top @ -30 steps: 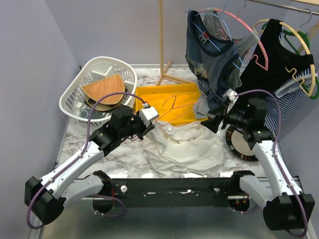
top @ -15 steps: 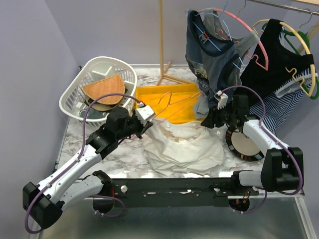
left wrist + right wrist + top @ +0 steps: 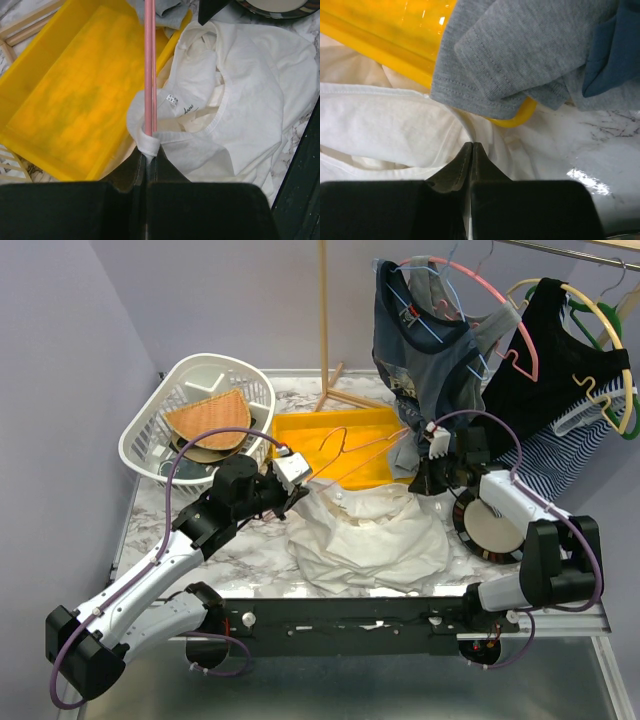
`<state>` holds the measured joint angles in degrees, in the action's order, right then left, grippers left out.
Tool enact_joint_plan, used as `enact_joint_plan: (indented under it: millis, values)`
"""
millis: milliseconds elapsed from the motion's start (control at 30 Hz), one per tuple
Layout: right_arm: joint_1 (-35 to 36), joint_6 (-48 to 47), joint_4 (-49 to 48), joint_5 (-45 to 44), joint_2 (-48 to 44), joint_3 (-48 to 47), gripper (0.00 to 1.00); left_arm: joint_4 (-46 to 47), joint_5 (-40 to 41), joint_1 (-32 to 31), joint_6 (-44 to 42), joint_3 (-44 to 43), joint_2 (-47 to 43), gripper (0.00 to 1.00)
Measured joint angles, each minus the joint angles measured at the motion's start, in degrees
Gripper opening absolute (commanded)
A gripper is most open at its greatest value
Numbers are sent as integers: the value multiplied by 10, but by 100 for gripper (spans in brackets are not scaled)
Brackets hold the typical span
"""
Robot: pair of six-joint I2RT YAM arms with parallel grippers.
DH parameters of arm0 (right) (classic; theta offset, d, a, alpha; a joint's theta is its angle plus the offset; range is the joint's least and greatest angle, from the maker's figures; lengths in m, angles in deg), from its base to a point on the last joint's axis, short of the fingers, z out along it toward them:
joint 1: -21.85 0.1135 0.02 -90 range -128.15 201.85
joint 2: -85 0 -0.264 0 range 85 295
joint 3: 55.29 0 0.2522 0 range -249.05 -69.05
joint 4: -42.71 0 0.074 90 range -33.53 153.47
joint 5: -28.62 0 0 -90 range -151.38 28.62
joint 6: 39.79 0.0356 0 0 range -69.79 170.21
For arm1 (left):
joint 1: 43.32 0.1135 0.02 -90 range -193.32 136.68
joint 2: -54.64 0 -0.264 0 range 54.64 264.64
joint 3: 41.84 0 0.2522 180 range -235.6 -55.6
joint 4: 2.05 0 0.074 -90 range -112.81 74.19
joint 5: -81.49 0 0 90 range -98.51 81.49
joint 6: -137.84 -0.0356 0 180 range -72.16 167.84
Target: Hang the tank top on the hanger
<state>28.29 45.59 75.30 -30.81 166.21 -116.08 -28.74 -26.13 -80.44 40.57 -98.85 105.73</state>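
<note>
The right arm is now folded in on itself, where a second ago it stretched along the right edge of the worktop. The right gripper [image 3: 419, 480] has come down toward the worktop, to the tray's [image 3: 300, 430] right corner under the hanging grey shirt [image 3: 520, 60]. Its jaws are closed and seem to pinch a hem of the tank top [image 3: 370, 535], though the wrist view does not settle that.

The left gripper [image 3: 147, 156] has barely shifted. Its jaws are clamped on the end of the hanger [image 3: 148, 60], with a strap looped round the wire there.

The tank top lies bunched at the middle of the near edge. Judging from this, one shoulder is threaded and the right arm is drawing the other strap out toward the hanger's free end.
</note>
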Motion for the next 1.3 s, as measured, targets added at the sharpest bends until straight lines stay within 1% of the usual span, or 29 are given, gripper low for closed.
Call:
enact_joint_plan:
  millis: [133,200,300,400,467,533,633,933,1300]
  values:
    - [1,1,11,-5,0,-12,1,0,-31,0,-7,0,-3,0]
    - [1,1,13,-9,-15,-15,1,-1,-50,0,-12,0,-5,0]
    - [1,1,16,-21,-69,-15,1,-3,-87,0,-23,0,-7,0]
    - [-5,2,5,-36,-156,-14,1,-6,-115,0,-31,0,-6,0]
    - [-17,3,-5,-40,-193,-14,1,-7,-126,0,-35,0,-3,0]
    - [-30,6,-13,-42,-212,-14,1,-10,-136,0,-38,0,3,0]
    - [-46,12,-15,-46,-216,-14,1,-20,-149,1,-40,0,14,0]
    - [-58,21,-15,-55,-218,-14,1,-30,-160,2,-43,0,17,0]
    - [-58,15,-14,-54,-232,-13,1,-31,-130,3,-42,-1,23,0]
